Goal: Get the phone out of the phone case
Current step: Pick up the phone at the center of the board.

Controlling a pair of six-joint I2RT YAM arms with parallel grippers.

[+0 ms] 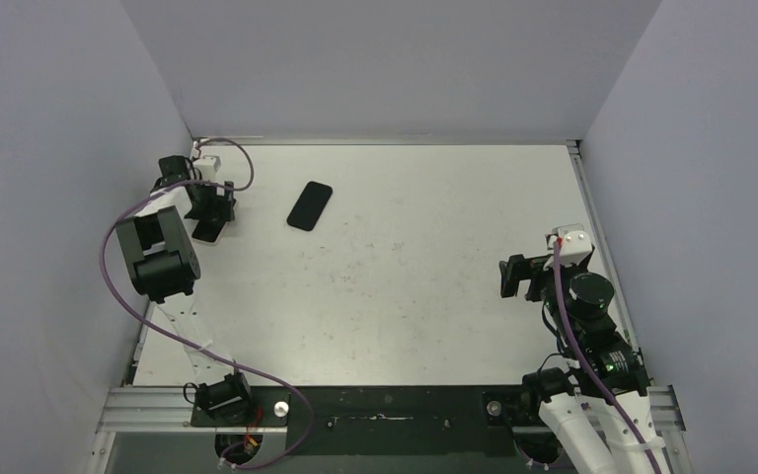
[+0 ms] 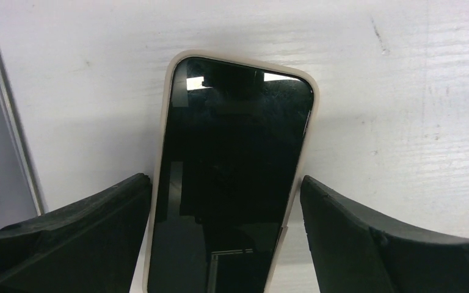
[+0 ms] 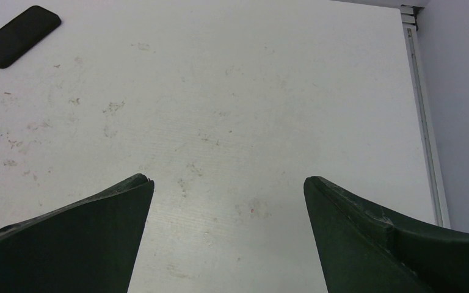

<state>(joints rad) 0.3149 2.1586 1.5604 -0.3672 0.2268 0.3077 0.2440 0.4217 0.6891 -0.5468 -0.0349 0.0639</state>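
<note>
A phone with a dark screen lies face up in a cream case on the white table, near the far left wall. My left gripper is open and straddles the phone's lower half. One finger sits right by the case's left edge and the other stands just off its right edge. In the top view the left gripper is over the case, of which only an end shows. My right gripper hovers open and empty at the right side of the table, also seen in its wrist view.
A flat black phone-shaped object lies on the table right of the left gripper, also in the right wrist view. The left wall and table rail are close beside the cased phone. Grey walls enclose the table.
</note>
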